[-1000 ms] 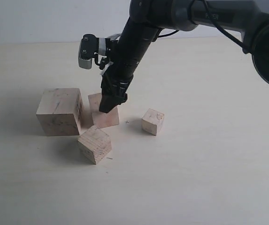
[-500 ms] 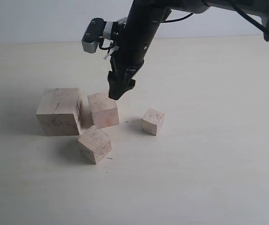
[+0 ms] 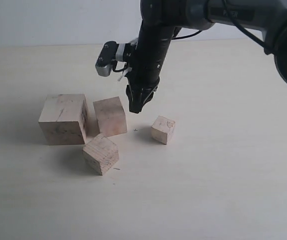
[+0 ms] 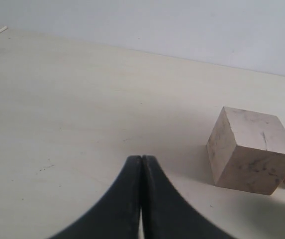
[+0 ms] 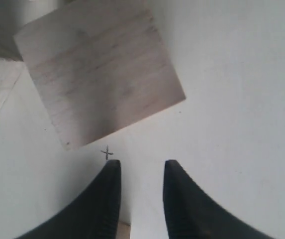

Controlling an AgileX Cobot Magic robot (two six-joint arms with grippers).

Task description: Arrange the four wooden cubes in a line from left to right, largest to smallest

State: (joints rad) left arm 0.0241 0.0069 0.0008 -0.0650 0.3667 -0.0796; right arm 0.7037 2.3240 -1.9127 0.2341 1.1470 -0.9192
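Observation:
Four pale wooden cubes lie on the table. The largest cube (image 3: 63, 119) (image 4: 251, 149) is at the left, with dark smudges on its faces. The second cube (image 3: 110, 116) (image 5: 100, 69) stands right beside it. A third cube (image 3: 101, 153) sits turned at an angle in front of those two. The smallest cube (image 3: 163, 129) is apart on the right. My right gripper (image 3: 135, 109) (image 5: 140, 167) hangs open and empty just right of the second cube, above bare table. My left gripper (image 4: 142, 158) is shut on nothing, high over the table left of the largest cube.
A small pencilled cross (image 3: 135, 130) (image 5: 107, 152) marks the table (image 3: 223, 165) between the second and smallest cubes. The right arm (image 3: 151, 45) reaches in from the upper right. A pale wall (image 3: 58, 20) bounds the far edge.
My right gripper closed partway and shifted to the right of the second cube. The cube stays beside the largest one. The other cubes have not moved.

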